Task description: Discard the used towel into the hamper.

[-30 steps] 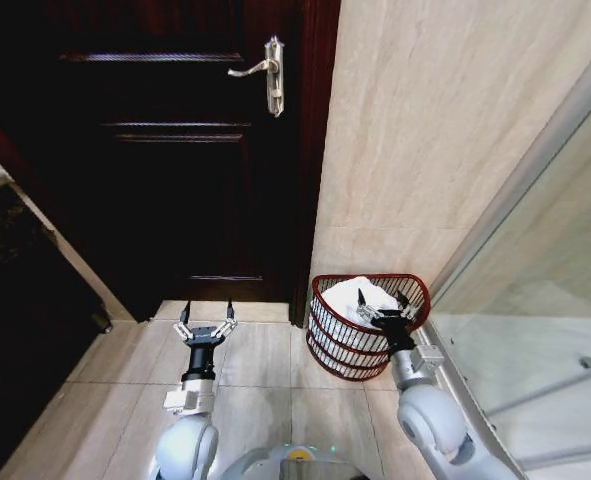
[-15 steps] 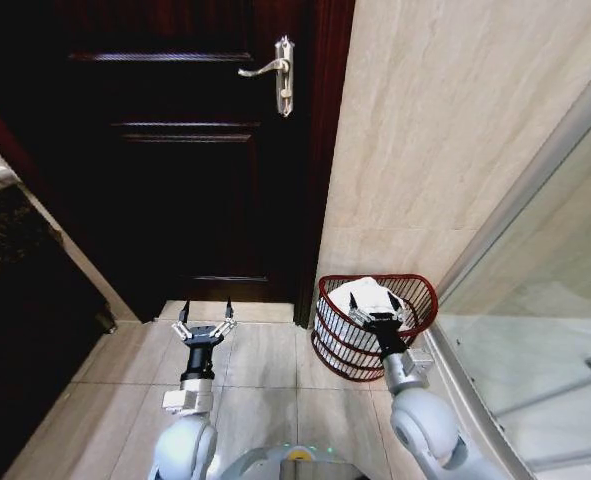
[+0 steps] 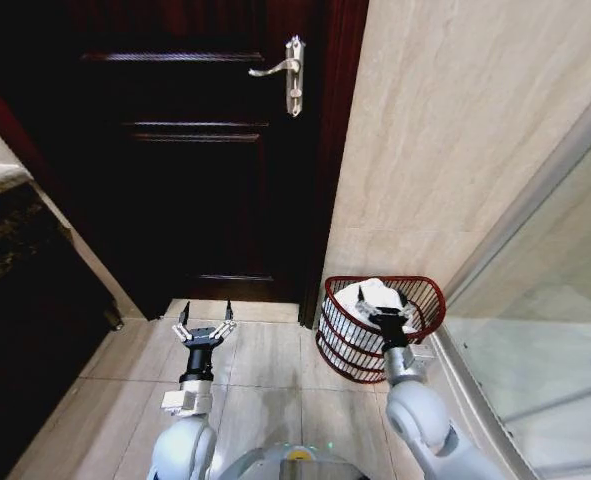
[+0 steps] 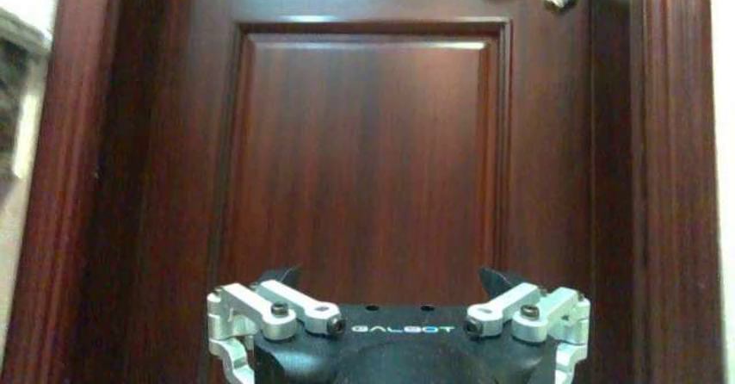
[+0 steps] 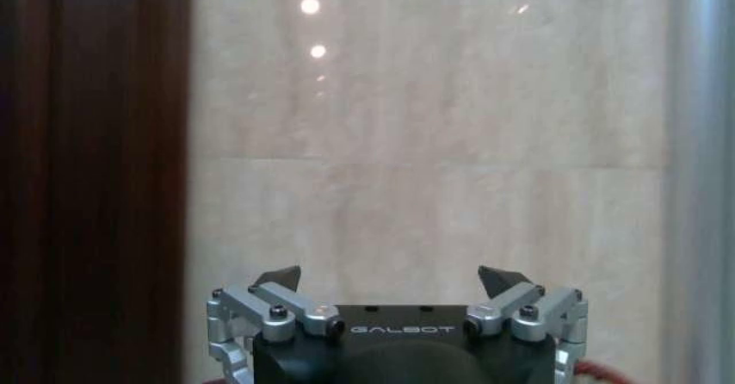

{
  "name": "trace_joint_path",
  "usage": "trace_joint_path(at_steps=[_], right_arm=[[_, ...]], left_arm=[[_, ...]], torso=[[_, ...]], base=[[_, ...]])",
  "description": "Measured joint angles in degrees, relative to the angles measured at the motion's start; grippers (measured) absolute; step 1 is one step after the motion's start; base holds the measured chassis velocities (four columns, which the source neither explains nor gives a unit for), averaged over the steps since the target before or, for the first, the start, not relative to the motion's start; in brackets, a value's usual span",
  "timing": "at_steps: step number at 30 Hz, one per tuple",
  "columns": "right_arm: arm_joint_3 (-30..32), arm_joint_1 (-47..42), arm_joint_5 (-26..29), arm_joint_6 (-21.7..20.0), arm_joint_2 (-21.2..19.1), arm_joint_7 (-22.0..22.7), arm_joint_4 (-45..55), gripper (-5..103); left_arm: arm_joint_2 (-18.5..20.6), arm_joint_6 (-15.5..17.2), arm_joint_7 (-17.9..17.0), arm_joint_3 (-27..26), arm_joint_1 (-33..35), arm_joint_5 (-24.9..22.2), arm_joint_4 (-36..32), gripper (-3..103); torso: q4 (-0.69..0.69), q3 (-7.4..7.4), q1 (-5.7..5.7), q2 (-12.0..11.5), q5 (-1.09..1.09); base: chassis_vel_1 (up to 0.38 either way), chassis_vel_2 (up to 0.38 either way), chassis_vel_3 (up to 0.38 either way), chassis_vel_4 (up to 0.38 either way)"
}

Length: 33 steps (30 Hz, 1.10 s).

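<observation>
Jaws of right gripper [image 3: 383, 302] now spread wide and empty above the small round dark red wire-mesh hamper [image 3: 347, 340]; crumpled white towel [image 3: 371, 296] released, lying inside just beneath. Drop looks complete. Left gripper [image 3: 205, 314] parked apart, open

You have the hamper [image 3: 383, 325] on the floor [image 3: 265, 365] at your right, against the wall [image 3: 445, 140], right of the door [image 3: 175, 150]. 1 towel [image 3: 373, 298] lies in it.

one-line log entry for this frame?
white towel: in dark red wire-mesh hamper | right gripper: open above it | left gripper: open, idle
</observation>
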Motion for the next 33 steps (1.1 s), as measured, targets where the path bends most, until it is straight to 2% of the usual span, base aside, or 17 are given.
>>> trace_joint_path(at_steps=[2, 4, 5, 8, 11, 14, 24, 27, 33], right_arm=[[1.9, -0.8, -0.6, 0.4, 1.1, -1.4, -0.1, 100], [6.9, -3.7, -1.9, 1.2, 5.3, -6.7, 0.0, 100], [6.9, -3.7, -1.9, 1.2, 5.3, -6.7, 0.0, 100], [9.8, -8.2, -2.7, 1.5, 10.2, -12.0, 2.3, 100], [10.5, -10.7, -3.3, 1.9, 12.5, -13.5, 4.3, 100], [12.0, -13.2, -4.7, 2.5, 15.1, -15.4, 6.7, 100], [13.7, -16.5, -4.8, 4.0, 16.4, -17.2, 10.2, 100], [14.2, -17.8, -5.0, 4.8, 16.6, -18.5, 11.1, 100], [14.4, -19.3, -4.5, 5.6, 17.6, -19.7, 12.3, 100]], left_arm=[[0.8, 0.7, 0.5, -0.1, 0.3, -0.7, -0.2, 100], [2.5, 1.5, 1.0, 0.0, 1.0, -1.3, -0.3, 100], [2.5, 1.5, 1.0, 0.0, 1.0, -1.3, -0.3, 100], [3.1, 2.0, 1.0, 0.6, 1.2, -1.4, 0.0, 100], [3.0, 2.2, 0.9, 1.2, 0.9, -1.4, 0.2, 100], [2.7, 4.0, 0.1, 2.0, 0.0, -0.2, 0.2, 100], [1.5, 8.5, -0.3, 1.7, 0.5, 0.9, -6.1, 100], [1.3, 10.0, -0.8, 1.8, 0.7, 1.8, -8.4, 100], [1.4, 10.7, -1.3, 2.5, 1.0, 2.3, -9.8, 100]], torso=[[-0.01, 0.00, 0.00, 0.0, -0.01], [-0.02, 0.00, 0.00, 0.0, 0.00], [-0.02, 0.00, 0.00, 0.0, 0.00], [-0.01, 0.00, 0.00, 0.0, -0.02], [-0.02, 0.00, 0.00, 0.0, -0.01], [-0.02, 0.00, 0.00, 0.0, 0.00], [-0.01, 0.70, 0.24, 1.0, 0.01], [-0.01, 1.46, 0.41, 1.9, 0.01], [-0.02, 2.61, 0.67, 3.3, 0.00]], base=[[0.000, 0.000, 0.000, 0.000], [0.000, 0.000, 0.000, 0.000], [0.000, 0.000, 0.000, 0.000], [0.000, 0.000, 0.000, 0.000], [0.000, 0.000, 0.000, 0.000], [0.000, 0.000, 0.000, 0.000], [0.000, 0.000, 0.000, 0.000], [0.000, 0.000, 0.000, 0.000], [0.000, 0.000, 0.000, 0.000]])
